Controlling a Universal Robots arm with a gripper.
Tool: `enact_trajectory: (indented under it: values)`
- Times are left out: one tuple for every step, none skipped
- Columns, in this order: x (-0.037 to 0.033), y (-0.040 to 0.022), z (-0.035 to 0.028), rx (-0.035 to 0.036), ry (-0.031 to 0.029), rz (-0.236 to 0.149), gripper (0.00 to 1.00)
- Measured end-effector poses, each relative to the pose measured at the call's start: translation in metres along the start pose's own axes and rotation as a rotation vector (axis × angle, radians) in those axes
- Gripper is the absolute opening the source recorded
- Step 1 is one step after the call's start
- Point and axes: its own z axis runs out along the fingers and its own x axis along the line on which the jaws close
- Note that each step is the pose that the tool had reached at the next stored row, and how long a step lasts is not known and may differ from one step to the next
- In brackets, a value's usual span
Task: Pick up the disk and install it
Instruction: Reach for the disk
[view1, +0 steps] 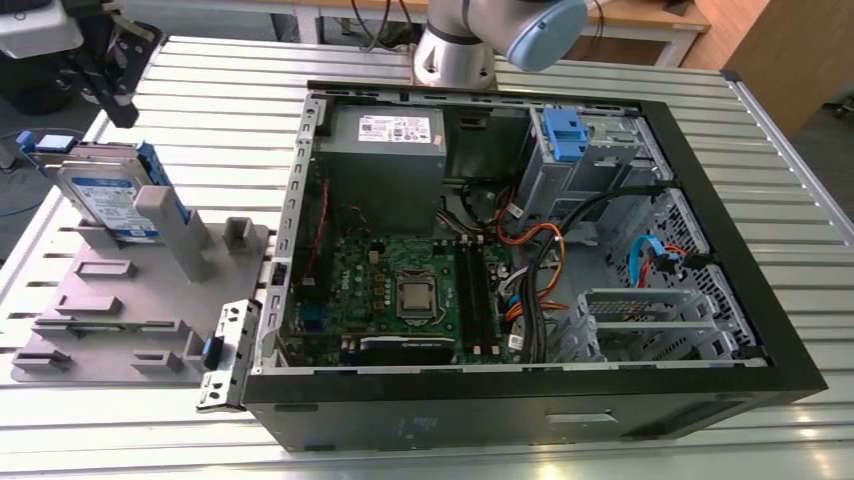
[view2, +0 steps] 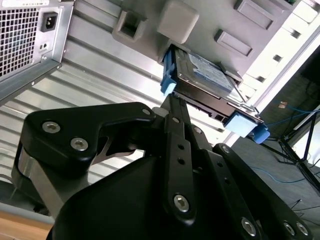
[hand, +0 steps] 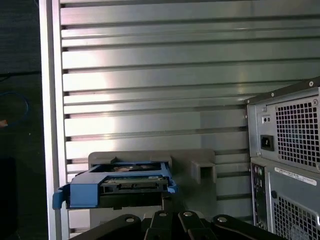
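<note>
The disk (view1: 114, 195), a silver drive with a blue-and-white label in a blue carrier frame, stands on edge in a grey holder (view1: 187, 235) at the exterior view's left. My black gripper (view1: 110, 75) hangs above the disk, apart from it, at the top left of that view. In the second wrist view the disk (view2: 207, 75) lies just beyond the gripper's black linkage (view2: 172, 130). In the first wrist view its blue frame end (hand: 117, 187) faces me above the linkage (hand: 172, 222). Nothing is seen in the gripper.
An open computer case (view1: 747, 260) lies on the slatted aluminium table (view1: 214, 90), with a grey power supply (view1: 387, 150), a drive cage with a blue handle (view1: 567, 135), a motherboard (view1: 407, 290) and cables. The grey fixture plate (view1: 114, 315) carries several small blocks. The arm's base (view1: 461, 45) stands behind the case.
</note>
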Motion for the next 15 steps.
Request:
enact_trajectory:
  values:
    - [0.003,-0.0003,0.0007,0.0003,-0.0001,0.0,0.11]
    - [0.0059,-0.0005,0.0014,0.0003,-0.0002,0.0,0.11]
    - [0.0089,-0.0008,0.0019,0.0005,-0.0002,0.0,0.11]
    - [0.0116,-0.001,0.0026,0.0005,-0.0002,0.0,0.11]
    - [0.0141,-0.0012,0.0033,0.0006,-0.0002,0.0,0.11]
    - [0.0162,-0.0014,0.004,0.0007,-0.0001,0.0,0.11]
    - [0.0187,-0.0017,0.0047,0.0007,-0.0001,0.0,0.11]
    - [0.0211,-0.0019,0.0055,0.0007,-0.0001,0.0,0.11]
    - [0.0236,-0.0021,0.0062,0.0008,-0.0002,0.0,0.11]
    - [0.0262,-0.0023,0.0069,0.0008,-0.0002,0.0,0.11]
    - [0.0287,-0.0025,0.0077,0.0009,-0.0003,0.0,0.11]
    - [0.0311,-0.0027,0.0086,0.001,-0.0003,0.0,0.11]
    - [0.0331,-0.0029,0.0093,0.0013,-0.0001,0.0,0.11]
    - [0.035,-0.0031,0.01,0.0014,-0.0002,0.0,0.11]
    - [0.0361,-0.0032,0.0106,0.0017,-0.0002,0.0,0.11]
